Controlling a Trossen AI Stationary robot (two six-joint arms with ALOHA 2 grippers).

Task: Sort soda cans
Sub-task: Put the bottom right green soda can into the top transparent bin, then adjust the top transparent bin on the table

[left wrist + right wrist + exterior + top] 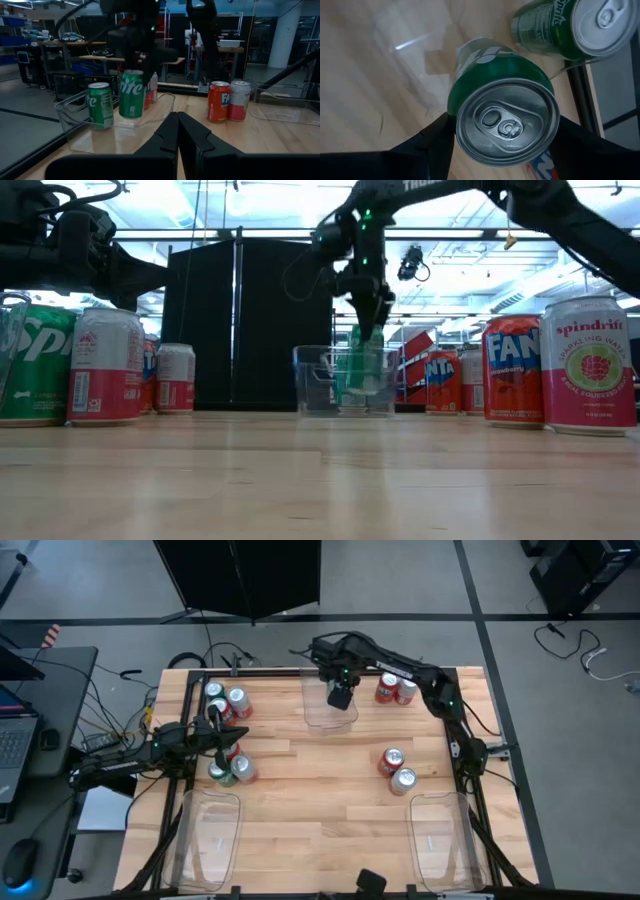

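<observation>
High view: three clear trays sit on the wooden table (320, 790). The far tray (328, 708) lies directly beneath the right gripper (341, 696); the near-left tray (207, 838) and near-right tray (440, 838) show no cans inside them.

The right gripper grasps a green can (502, 112) by its sides, one dark finger on each flank of the silver top, the can upright between the jaws. In the left wrist view this held can (132, 94) hangs just above the floor of the far tray, and a second green can (100, 105) stands upright in that tray, just beside the gripped one. The red-and-white can partly hidden behind the held one is outside the tray.

The left gripper (226, 739) has its jaws clenched together with nothing between them. It hovers between two groups of cans at the table's left side: one cluster (226, 703) on the far side of its jaws, another (231, 770) on the near side, just beside the fingertips.

To the outer side of the right gripper, two cans (396, 690) stand touching on the bare wood, apart from the tray. Two more cans (397, 771) stand together well toward the near side of the right jaws.
</observation>
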